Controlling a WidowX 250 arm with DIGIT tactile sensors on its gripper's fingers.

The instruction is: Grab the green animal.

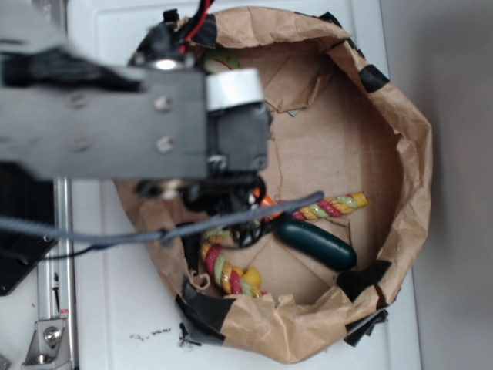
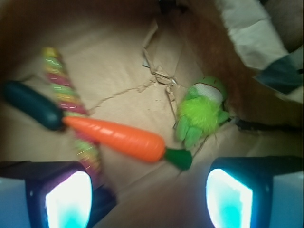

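Inside a brown paper-lined basket (image 1: 400,177), the robot's gripper (image 2: 149,199) hangs with its two fingers (image 2: 66,199) spread wide apart, nothing between them. Just beyond the fingers lies an orange carrot (image 2: 118,137), its green top pointing towards the right finger. Past the carrot's top, near the basket wall, sits the green animal (image 2: 202,114), fuzzy and lime-coloured, untouched. To the left, a dark green cucumber toy (image 2: 33,107) and a multicoloured rope (image 2: 61,90) lie against the carrot.

Orange carrot (image 2: 116,137) across a braided rope (image 2: 71,114), beside a dark green cucumber (image 2: 33,105), inside a paper bag (image 1: 408,154).
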